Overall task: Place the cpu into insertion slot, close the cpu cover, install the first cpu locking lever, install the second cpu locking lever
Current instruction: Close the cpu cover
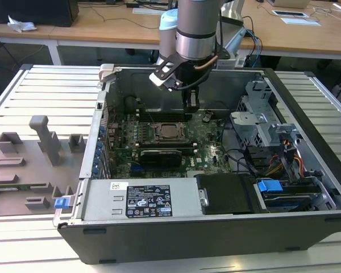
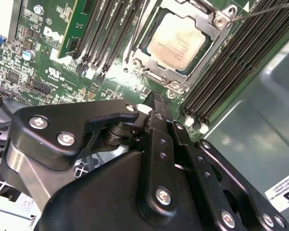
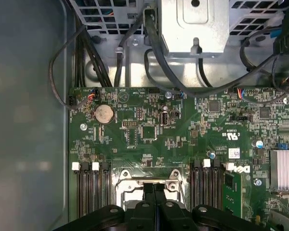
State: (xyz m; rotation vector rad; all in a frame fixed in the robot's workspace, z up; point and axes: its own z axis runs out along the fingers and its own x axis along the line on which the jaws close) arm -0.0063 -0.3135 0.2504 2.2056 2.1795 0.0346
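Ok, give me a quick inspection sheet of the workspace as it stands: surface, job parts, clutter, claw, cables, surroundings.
Surface: slatted metal table carrying the open computer case.
Job's things: cpu seated on the motherboard; cpu cover lies flat around it; a thin lever rod runs off one corner, and I cannot tell whether it is latched.
Clutter: grey fixture blocks on the table, at the exterior view's left of the case.
Claw: shut, holding nothing, close above the board beside the cpu.
Cables: black leads near the metal cage; coloured wires inside the case at the exterior view's right.
Surroundings: wooden desks behind.
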